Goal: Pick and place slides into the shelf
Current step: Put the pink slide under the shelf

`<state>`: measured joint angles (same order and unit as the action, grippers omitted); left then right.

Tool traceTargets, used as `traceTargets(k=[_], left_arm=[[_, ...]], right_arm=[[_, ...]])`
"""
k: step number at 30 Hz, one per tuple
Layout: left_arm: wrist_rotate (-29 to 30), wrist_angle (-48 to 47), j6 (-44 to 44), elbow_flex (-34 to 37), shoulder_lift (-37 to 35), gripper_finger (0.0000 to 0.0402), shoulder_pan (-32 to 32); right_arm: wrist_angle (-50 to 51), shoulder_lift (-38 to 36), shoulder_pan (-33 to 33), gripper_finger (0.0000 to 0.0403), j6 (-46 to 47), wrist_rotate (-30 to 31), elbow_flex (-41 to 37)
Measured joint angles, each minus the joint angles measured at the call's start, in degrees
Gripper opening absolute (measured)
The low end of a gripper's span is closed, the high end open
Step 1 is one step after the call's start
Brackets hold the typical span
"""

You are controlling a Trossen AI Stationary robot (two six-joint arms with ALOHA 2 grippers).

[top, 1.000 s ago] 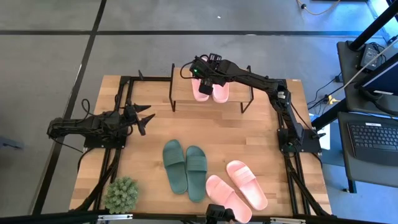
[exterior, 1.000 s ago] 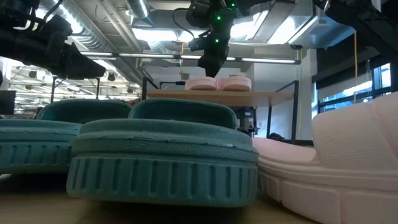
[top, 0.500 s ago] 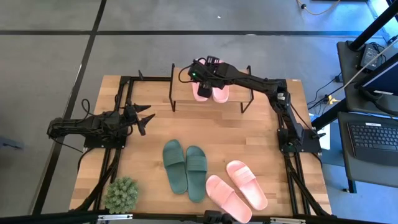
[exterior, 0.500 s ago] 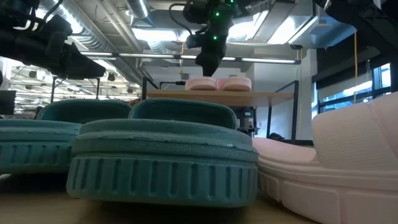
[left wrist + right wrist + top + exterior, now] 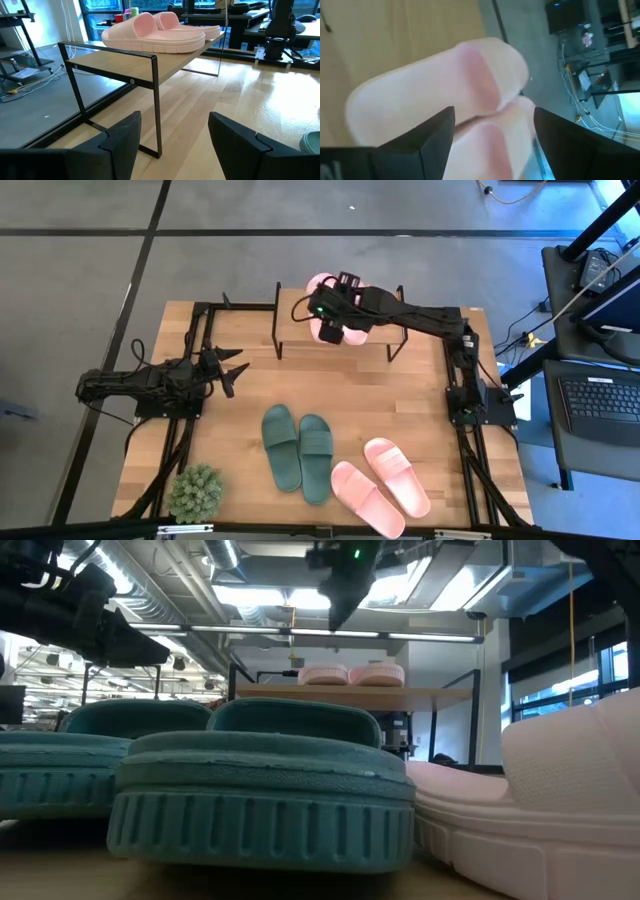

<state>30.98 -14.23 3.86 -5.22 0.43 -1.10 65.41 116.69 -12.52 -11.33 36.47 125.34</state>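
Hovering spread and empty above the pink slides [image 5: 322,283] resting on the shelf [image 5: 292,308], the right pincer [image 5: 330,318] appears clear of them, while the left pincer [image 5: 235,370] waits spread over the tabletop [image 5: 400,405].

The high camera looked straight down over the whole counter [image 5: 400,395]. The low one sat at counter level behind the green slides [image 5: 262,795], facing the shelf [image 5: 350,693]. Both wrist cameras closely shared its pink pair [image 5: 160,31].

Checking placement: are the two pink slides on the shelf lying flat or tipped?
Flat: both pink slides rest sole-down, side by side, on the shelf top board.
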Motion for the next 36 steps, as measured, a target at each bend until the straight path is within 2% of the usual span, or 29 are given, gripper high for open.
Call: traceTargets(k=[5,12,16,20,29,36], left_arm=[[0.0,0.01,0.0,0.01,0.0,0.0225,0.0],[-0.24,0.03,0.06,0.01,0.0,0.0225,0.0],[-0.35,0.06,0.08,0.01,0.0,0.0224,0.02],[-0.37,0.06,0.18,0.01,0.0,0.0224,0.02],[-0.39,0.08,0.22,0.01,0.0,0.0225,0.02],[-0.44,0.16,0.22,0.01,0.0,0.0224,0.02]], right_arm=[[7.39,-3.45,5.78,0.0271,8.56,-1.06,0.0],[18.8,-4.4,15.94,0.0271,18.81,-10.09,-0.02],[21.14,-4.2,22.71,0.0271,26.52,-12.31,-0.02],[24.55,-4.08,30.08,0.0271,34.23,-12.67,-0.02],[24.6,-3.04,45.0,0.0271,50.01,-12.83,-0.04],[24.6,1.01,52.63,0.0271,53.22,-12.82,-0.04]])
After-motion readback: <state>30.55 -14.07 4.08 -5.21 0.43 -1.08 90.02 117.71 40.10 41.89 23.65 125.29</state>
